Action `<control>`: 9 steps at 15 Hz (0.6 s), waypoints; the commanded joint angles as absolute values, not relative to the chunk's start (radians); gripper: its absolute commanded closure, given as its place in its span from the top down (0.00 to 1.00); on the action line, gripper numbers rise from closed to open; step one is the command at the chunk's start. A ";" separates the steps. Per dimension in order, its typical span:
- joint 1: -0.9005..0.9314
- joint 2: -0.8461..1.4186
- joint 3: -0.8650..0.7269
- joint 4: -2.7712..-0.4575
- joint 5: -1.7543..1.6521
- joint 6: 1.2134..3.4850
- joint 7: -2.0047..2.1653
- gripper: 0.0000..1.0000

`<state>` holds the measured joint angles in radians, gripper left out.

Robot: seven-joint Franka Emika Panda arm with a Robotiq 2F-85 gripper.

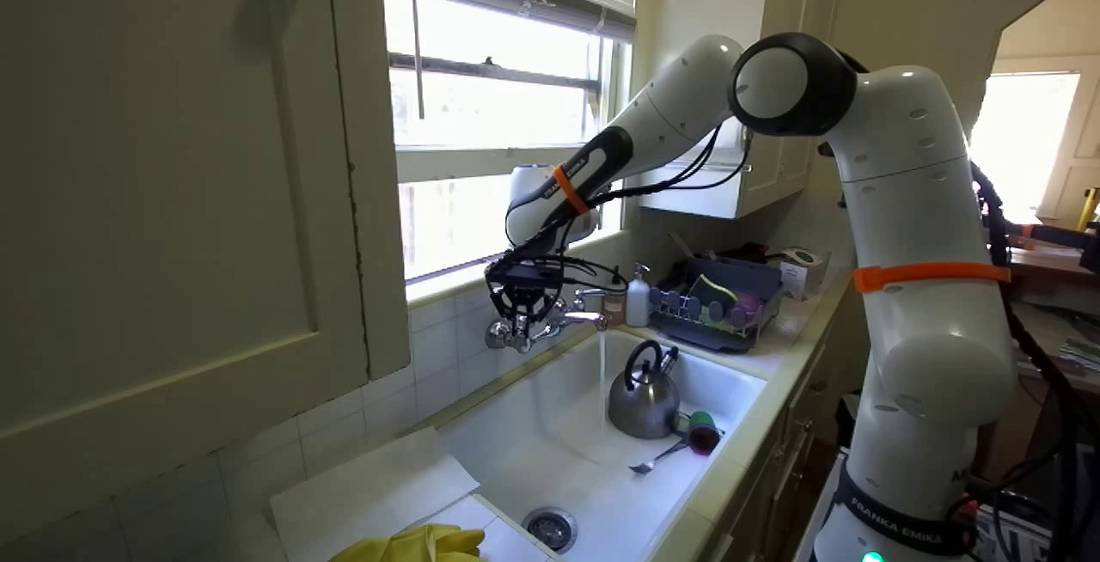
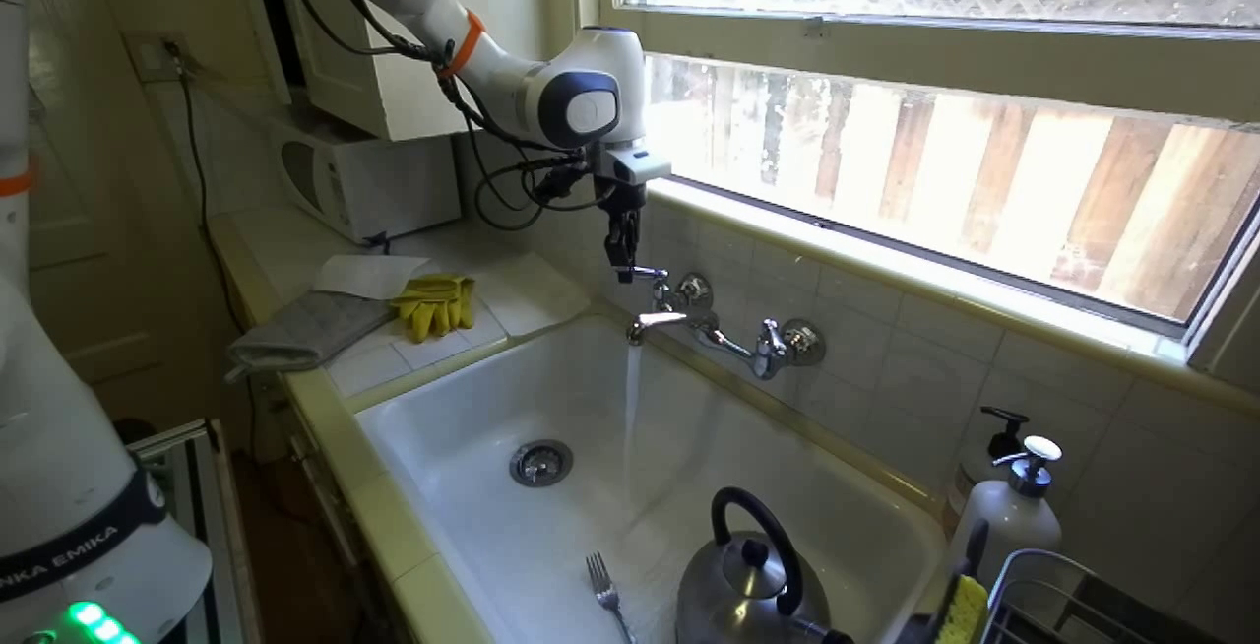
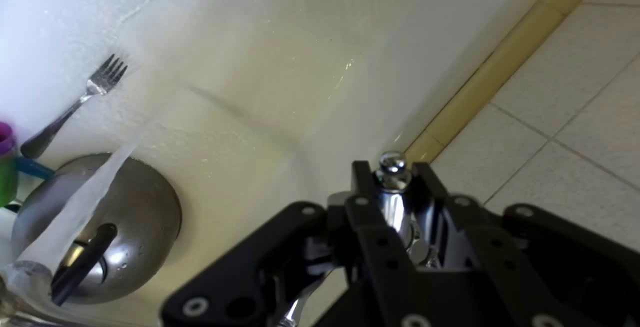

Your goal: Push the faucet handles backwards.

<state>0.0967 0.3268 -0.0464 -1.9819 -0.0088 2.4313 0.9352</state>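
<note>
Two chrome faucet handles sit either side of the silver spout (image 2: 658, 321) on the tiled wall. Water runs from the spout in both exterior views. My gripper (image 2: 624, 272) points down at the handle (image 2: 645, 273) farther from the soap bottles. In the wrist view my fingers (image 3: 392, 171) are close together on both sides of this handle (image 3: 394, 204), with its round knob showing between the tips. The gripper also shows over the faucet in an exterior view (image 1: 522, 314). The second handle (image 2: 771, 334) stands free beside the spout; it also shows behind the spout (image 1: 597, 292).
A steel kettle (image 1: 644, 403), a fork (image 1: 660, 456) and a cup (image 1: 702, 433) lie in the white sink (image 2: 443, 486). Soap bottles (image 2: 1009, 516) and a dish rack (image 1: 718, 304) stand at one end. Yellow gloves (image 2: 433, 304) lie opposite. The window (image 2: 935, 191) is close behind the arm.
</note>
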 commanded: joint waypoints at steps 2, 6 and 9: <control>0.144 0.407 -0.059 -1.890 0.009 2.418 1.179 0.06; 0.150 0.436 -0.058 -1.853 0.027 2.422 1.376 0.06; 0.148 0.455 -0.059 -1.830 0.035 2.432 1.511 0.06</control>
